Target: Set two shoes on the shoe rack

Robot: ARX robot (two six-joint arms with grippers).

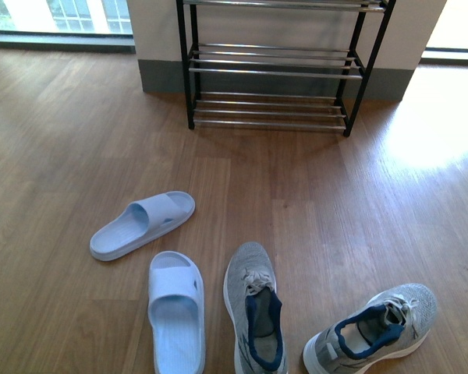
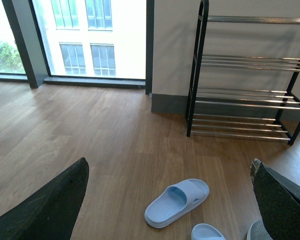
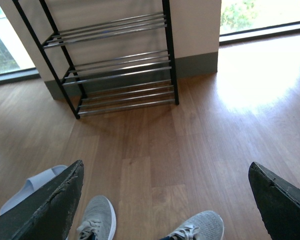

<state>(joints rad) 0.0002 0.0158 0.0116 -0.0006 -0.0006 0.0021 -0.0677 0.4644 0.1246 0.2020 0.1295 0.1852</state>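
Standing against the wall in the front view, the shoe rack [image 1: 273,72] faces four shoes on the wood floor [image 1: 312,202], all well apart from it. The angled slide [image 1: 143,224] lies closest to the rack. The second slide [image 1: 176,312], the grey knit sneaker [image 1: 253,312] and the other sneaker [image 1: 374,327] lie farther out.

Left wrist view: the left gripper [image 2: 169,165] is spread wide, holding nothing, and the angled slide [image 2: 177,202] lies between its fingers [image 2: 50,205] — rack [image 2: 240,62] beyond.

Right wrist view: the right gripper [image 3: 166,166] is likewise spread and empty, and only the left sneaker's toe points toward the rack [image 3: 115,62].
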